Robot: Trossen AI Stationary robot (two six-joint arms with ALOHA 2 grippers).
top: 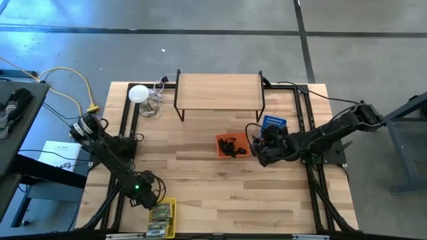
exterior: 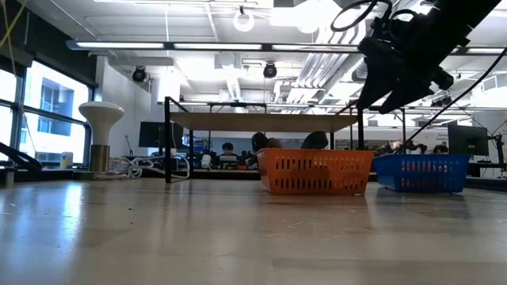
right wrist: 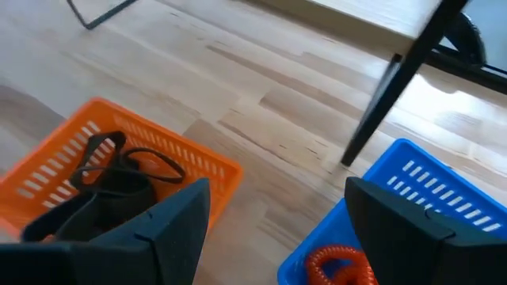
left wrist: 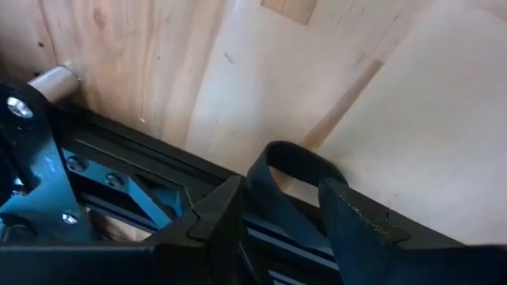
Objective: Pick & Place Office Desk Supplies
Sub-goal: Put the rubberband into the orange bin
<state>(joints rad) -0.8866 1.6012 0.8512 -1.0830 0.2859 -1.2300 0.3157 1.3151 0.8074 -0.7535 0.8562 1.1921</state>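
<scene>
My right gripper (top: 259,143) is open and empty. It hangs well above the table (exterior: 388,79), over the gap between the orange basket (top: 232,147) and the blue basket (top: 274,123). The orange basket (right wrist: 170,162) holds black clips (right wrist: 119,170). The blue basket (right wrist: 432,194) holds red ring bands (right wrist: 341,265). A yellow basket (top: 163,217) with yellow-green packs sits at the near edge. My left gripper (top: 153,195) waits beside it, low over the table's left frame rail (left wrist: 142,198), its fingertips (left wrist: 305,162) apart.
A wooden shelf on black legs (top: 219,93) stands at the far middle. A white round disc on a stand (top: 138,93) and a cable bundle sit at the far left. Black frame rails run along both table sides. Bare wood lies in the near middle (top: 233,200).
</scene>
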